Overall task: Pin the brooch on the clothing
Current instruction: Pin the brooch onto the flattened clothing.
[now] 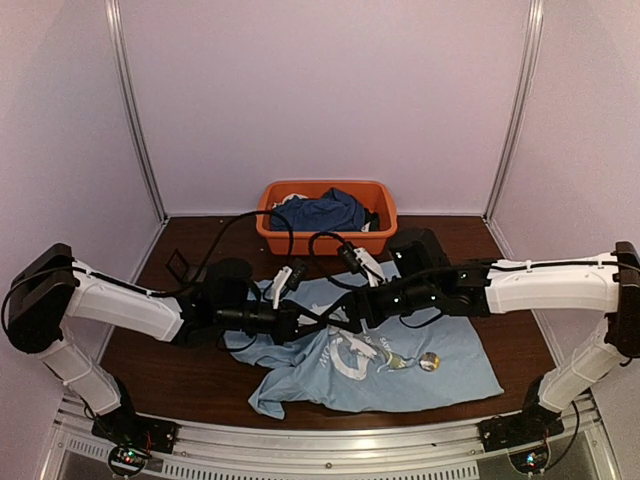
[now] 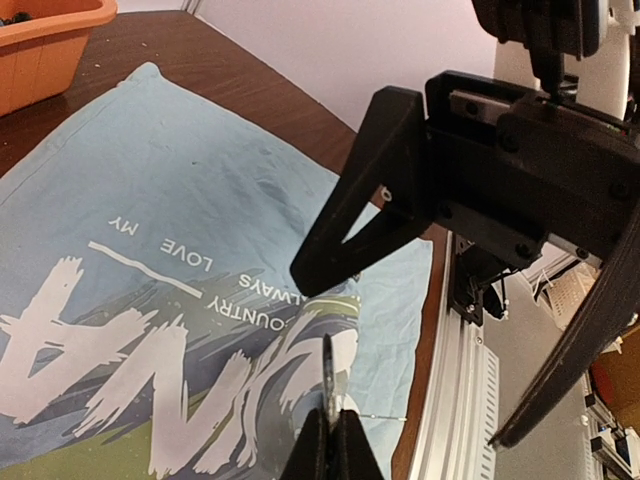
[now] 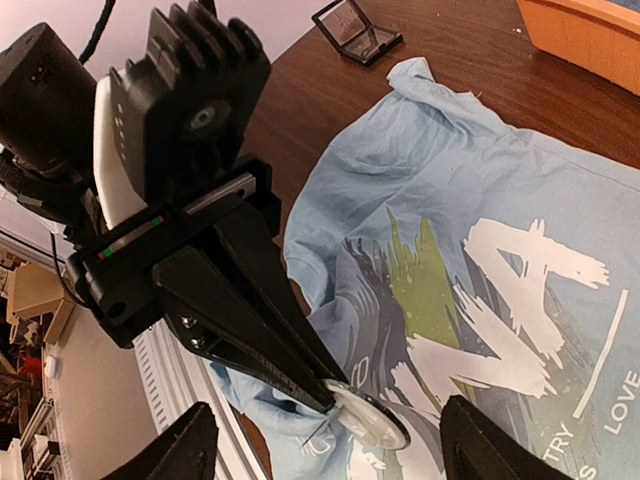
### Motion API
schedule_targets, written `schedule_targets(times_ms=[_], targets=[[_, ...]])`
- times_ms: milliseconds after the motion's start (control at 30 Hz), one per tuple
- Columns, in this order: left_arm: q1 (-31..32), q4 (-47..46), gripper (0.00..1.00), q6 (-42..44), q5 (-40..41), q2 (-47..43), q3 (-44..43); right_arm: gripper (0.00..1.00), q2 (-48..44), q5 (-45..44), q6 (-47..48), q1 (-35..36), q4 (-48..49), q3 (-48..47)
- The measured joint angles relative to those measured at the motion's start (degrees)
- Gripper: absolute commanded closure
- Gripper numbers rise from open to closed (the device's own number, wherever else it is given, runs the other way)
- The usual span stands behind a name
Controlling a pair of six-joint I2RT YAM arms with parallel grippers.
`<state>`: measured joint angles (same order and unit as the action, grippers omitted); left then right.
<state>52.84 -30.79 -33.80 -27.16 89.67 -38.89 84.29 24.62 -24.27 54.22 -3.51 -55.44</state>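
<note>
Small black case (image 3: 352, 28) sits at the far left of the table (image 1: 170, 372), well apart from everything else. Left gripper (image 3: 333, 393) reaches in from the left, fingers pinched tight on the brooch (image 3: 372, 422), gripping the round disc at its rim. In the left wrist view the disc shows edge-on and upright, with a thin pin sticking out sideways near the fingertips. Brooch is over the printed chest of the T-shirt (image 1: 460, 340), at the green and dark swirl of the print. Held well above the cloth, not touching it. Shirt is light blue, spread out and rumpled mid-table, print up, just in front of the orange bin (image 1: 380, 240), which has a dark blue garment (image 1: 325, 212) inside. Right gripper (image 2: 398, 360) comes in from the right, tips facing the left gripper, jaws spread wide, holding nothing. Brooch sits in line with the gap, clear of both fingers.
</note>
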Motion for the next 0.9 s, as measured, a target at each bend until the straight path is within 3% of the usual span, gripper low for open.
schedule_targets(times_ms=[167, 300, 400, 500, 733, 900], targets=[[0.0, -0.7, 1.00, -0.2, 0.3, -0.4, 0.5, 0.17, 1.2, 0.5, -1.2, 0.0, -2.3, -0.9], [0.0, -1.5, 1.00, -0.4, 0.3, -0.7, 0.8, 0.18, 2.3, -0.1, -1.2, 0.0, -3.8, -1.0], [0.0, -2.2, 1.00, -0.5, 0.3, -0.7, 0.8, 0.25, 2.7, -0.2, -1.2, 0.0, -4.0, -1.0], [0.0, -2.3, 1.00, -0.5, 0.3, -0.8, 1.0, 0.41, 2.8, -0.1, -1.1, 0.0, -4.2, -1.0], [0.0, -2.9, 1.00, -0.8, 0.3, -1.0, 1.7, 0.49, 3.6, 1.6, -1.7, 0.0, -4.3, -1.3], [0.0, -3.5, 1.00, -0.9, 0.2, -1.0, 1.9, 0.67, 3.6, 3.1, -2.1, -0.2, -3.9, -1.3]])
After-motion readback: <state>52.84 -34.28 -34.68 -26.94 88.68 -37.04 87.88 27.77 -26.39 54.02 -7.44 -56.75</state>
